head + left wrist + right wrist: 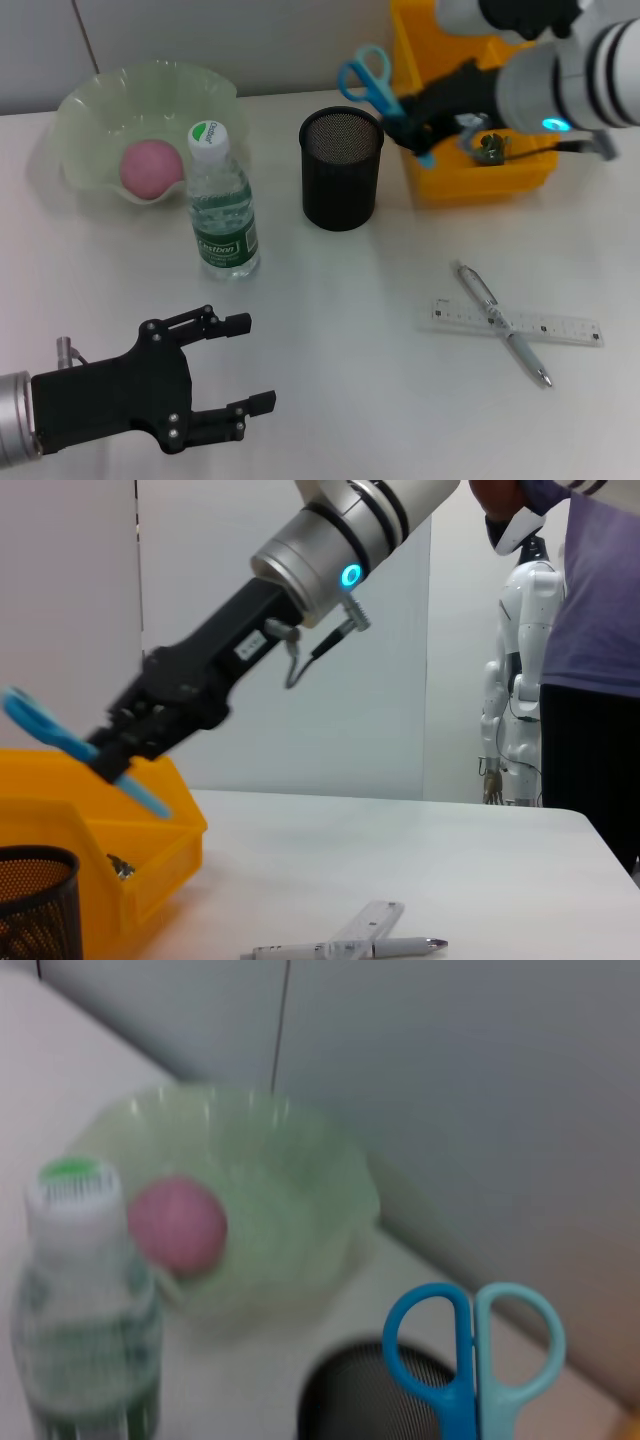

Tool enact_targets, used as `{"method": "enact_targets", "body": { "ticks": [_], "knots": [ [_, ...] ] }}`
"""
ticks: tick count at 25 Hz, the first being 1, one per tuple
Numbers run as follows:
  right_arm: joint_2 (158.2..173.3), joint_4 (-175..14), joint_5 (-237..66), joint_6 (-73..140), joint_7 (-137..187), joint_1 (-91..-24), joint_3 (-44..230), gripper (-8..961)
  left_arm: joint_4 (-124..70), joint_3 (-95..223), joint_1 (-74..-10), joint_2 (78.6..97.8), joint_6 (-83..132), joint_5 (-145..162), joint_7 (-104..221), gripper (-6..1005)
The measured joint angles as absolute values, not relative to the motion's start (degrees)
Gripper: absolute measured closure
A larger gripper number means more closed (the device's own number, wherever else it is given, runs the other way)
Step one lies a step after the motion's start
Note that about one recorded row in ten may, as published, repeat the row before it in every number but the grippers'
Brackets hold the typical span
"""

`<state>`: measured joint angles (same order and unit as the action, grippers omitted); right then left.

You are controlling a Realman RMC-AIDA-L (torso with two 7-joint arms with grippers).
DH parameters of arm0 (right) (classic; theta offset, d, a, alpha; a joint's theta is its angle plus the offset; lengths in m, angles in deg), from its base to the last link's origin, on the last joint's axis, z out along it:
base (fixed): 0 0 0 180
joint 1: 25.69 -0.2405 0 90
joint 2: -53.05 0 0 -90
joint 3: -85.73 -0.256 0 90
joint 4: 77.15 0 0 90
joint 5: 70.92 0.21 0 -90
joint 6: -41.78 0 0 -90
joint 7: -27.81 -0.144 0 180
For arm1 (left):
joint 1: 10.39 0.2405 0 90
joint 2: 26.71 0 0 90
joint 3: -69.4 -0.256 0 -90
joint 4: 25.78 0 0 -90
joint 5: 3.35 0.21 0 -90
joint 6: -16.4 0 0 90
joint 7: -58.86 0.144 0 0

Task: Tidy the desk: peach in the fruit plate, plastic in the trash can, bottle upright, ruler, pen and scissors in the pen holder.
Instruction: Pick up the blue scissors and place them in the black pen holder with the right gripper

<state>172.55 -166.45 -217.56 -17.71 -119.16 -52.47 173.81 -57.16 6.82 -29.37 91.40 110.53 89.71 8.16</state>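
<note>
Right claw (418, 128) clamped on blue scissors (368, 78), held in the air just beside black mesh pen holder (342, 168), left claw (235, 365) spread wide, low over tabletop (350, 300)

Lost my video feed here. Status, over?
Right gripper shut on scissors, above and beside pen holder. Left gripper open, idle near front. Pen crossing ruler, still on desk.

The right end effector (415, 125) grips blue scissors (368, 80) just above the black mesh pen holder (341, 170); the left end effector (245, 365) rests open near the table (330, 350) edge.
</note>
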Motion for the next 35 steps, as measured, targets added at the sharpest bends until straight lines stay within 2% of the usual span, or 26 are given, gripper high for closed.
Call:
{"method": "enact_targets", "body": {
  "ticks": [12,22,35],
  "knots": [
    [172.40,-149.6,-188.3,9.0,-93.5,-52.3,177.8,709,-57.3,6.9,-29.4,91.41,110.7,89.5,8.2,201],
    [172.49,-138.7,-169.5,13.0,-75.9,-53.4,178.7,695,-57.1,6.9,-29.3,91.32,110.7,89.7,8.3,201],
    [172.58,-135.1,-165.4,14.7,-71.7,-53.7,178.7,677,-57.1,6.9,-29.0,91.32,110.7,89.8,8.4,202]
  ]
}}
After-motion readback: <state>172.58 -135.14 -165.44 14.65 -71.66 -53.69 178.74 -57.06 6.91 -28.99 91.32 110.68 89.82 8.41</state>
